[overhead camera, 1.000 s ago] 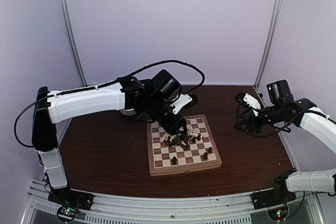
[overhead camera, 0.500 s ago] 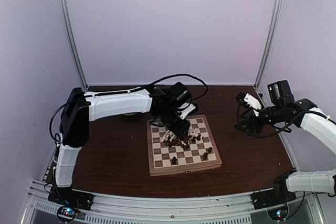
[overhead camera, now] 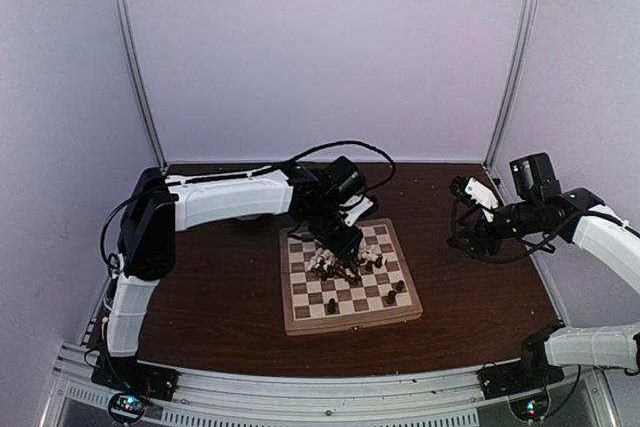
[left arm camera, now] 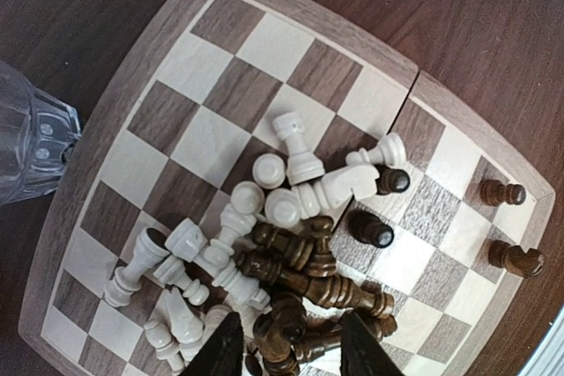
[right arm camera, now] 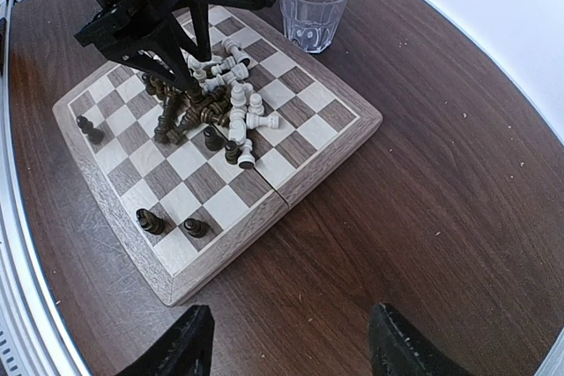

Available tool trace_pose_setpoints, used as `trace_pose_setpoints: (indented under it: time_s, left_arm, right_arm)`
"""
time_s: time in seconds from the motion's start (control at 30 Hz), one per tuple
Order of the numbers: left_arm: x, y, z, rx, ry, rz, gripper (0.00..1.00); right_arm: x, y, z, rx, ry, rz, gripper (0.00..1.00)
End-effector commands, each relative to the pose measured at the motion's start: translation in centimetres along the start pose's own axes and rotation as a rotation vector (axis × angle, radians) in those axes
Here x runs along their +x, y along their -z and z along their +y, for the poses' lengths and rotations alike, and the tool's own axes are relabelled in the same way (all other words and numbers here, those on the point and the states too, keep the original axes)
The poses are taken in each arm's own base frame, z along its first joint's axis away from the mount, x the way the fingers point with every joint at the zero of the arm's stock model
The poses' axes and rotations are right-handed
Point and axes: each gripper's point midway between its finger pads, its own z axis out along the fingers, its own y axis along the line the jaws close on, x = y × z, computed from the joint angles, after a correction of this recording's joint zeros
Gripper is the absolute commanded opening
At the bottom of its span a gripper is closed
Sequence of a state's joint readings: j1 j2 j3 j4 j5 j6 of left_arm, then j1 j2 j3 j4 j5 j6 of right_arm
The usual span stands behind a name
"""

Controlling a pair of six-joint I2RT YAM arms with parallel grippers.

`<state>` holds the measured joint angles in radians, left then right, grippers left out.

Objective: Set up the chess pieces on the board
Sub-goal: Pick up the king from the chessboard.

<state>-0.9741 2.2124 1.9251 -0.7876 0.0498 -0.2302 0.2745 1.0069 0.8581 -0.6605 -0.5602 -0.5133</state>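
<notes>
The left claw is held apart astride dark chess pieces heaped on the board, with nothing clearly clamped. The right claw is spread wide above the counter.

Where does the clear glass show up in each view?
Top external: not visible, probably behind the left arm.
Left wrist: clear glass at left edge, beside the board.
Right wrist: clear glass top centre, beside the board.
Shared landmark: the chess pieces heaped mid-board.
</notes>
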Motion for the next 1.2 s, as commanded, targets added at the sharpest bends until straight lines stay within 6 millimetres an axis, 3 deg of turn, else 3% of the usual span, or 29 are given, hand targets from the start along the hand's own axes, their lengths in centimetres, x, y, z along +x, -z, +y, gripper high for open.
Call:
trace_pose_setpoints:
  time_s: [0.0,0.2,0.33,0.73,0.97,1.17]
  left_arm:
    - [0.0,-0.9,0.1,0.017,0.011,0.011,0.39]
    - [0.3,-1.3,0.1,0.014,0.012,0.022,0.33]
    - [0.2,-1.3,0.3,0.005,0.011,0.018,0.22]
    - [0.4,-1.4,0.1,0.014,0.01,0.027,0.13]
    - [-0.2,-0.5,0.1,0.014,0.01,0.006,0.08]
    - [-1.3,1.7,0.0,0.01,-0.001,-0.036,0.08]
  right_arm:
    - [0.0,0.1,-0.4,0.025,0.012,-0.007,0.63]
    - [0.0,0.1,-0.4,0.025,0.013,-0.006,0.63]
    - [0.1,0.1,-0.4,0.025,0.013,-0.006,0.63]
    - [0.1,0.1,-0.5,0.027,0.015,-0.005,0.63]
    - [0.1,0.2,-0.4,0.029,0.015,-0.005,0.63]
    - [0.0,0.2,-0.5,0.03,0.016,-0.008,0.63]
